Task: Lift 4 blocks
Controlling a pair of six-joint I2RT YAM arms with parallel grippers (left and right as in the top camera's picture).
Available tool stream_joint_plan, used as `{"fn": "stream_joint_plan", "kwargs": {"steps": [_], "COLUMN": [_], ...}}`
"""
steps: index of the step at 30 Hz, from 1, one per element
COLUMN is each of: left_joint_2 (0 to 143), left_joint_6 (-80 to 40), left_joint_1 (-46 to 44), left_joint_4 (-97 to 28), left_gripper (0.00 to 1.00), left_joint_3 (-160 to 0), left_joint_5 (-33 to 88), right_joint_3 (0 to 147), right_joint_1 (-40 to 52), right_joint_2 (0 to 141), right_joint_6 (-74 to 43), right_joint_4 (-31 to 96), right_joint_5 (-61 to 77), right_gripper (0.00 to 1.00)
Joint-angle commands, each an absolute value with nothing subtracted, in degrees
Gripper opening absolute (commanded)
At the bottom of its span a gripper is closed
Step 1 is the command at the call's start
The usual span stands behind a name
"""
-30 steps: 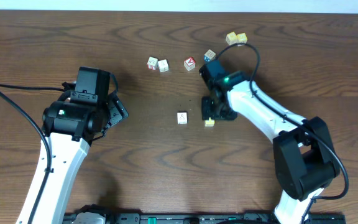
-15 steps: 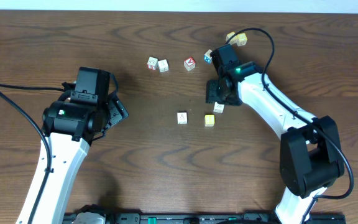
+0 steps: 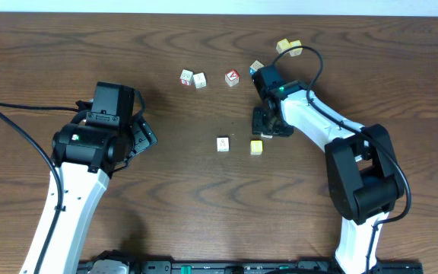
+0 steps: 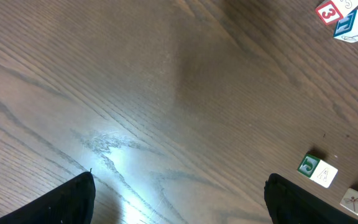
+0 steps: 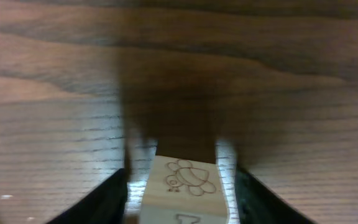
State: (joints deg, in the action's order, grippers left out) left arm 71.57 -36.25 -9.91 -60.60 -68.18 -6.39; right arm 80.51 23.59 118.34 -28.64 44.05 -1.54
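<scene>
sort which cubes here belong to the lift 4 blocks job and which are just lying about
Job: yellow-topped wooden cube; white-topped wooden cube beside it; bee-printed wooden cube between the fingers of the right gripper; fourth probably one of the two side-by-side pale wooden cubes, unclear which.
Lying about: red-faced wooden cube; blue-faced wooden cube; pale yellow-green cube pair.

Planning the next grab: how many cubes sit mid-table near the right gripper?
3: whitish cube, yellow-topped cube beside it, bee cube within the right gripper; more may be hidden.
</scene>
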Motion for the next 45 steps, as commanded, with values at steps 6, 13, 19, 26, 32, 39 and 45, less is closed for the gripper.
{"fn": "stream_joint_plan", "kwargs": {"steps": [6, 13, 19, 26, 32, 39, 45], "left_joint_2": [71.7, 71.7, 71.7, 71.7, 71.7, 71.7, 71.7], "left_joint_6": [-36.9, -36.9, -36.9, -37.0, -36.9, -36.9, -36.9], "left_joint_1": [-9.7, -9.7, -9.7, -9.7, -9.7, -9.7, -9.7], "left_joint_4": [-60.8, -60.8, -60.8, -60.8, -60.8, -60.8, -60.8], "left_gripper": [0.87, 0.87, 0.87, 0.87, 0.87, 0.87, 0.87], "left_joint_3": [-68.9, -68.9, -68.9, -68.9, -68.9, -68.9, -68.9], "left_joint_5": [-7.1, -7.1, -7.1, -7.1, -7.1, -7.1, -7.1], "right_joint_3": [80.2, 80.7, 80.7, 80.7, 80.7, 80.7, 80.7], "right_joint_1": [21.7, 17.8, 16.0, 16.5, 16.6, 16.6, 16.6], "right_joint_2": [118.5, 118.4, 118.4, 118.4, 118.4, 118.4, 118.4], "right_joint_6": [-26.9, -18.5, -14.5, -14.5, -16.5, -16.7, -16.7], "right_joint_4": [44.9, 50.4, 56.9, 58.3, 57.2, 56.0, 56.0], "right_joint_5": [-2.9, 1.8, 5.5, 10.8, 11.9, 14.5, 15.3], "right_gripper": [0.36, 0.31, 0.31, 0.32, 0.32, 0.32, 0.32]}}
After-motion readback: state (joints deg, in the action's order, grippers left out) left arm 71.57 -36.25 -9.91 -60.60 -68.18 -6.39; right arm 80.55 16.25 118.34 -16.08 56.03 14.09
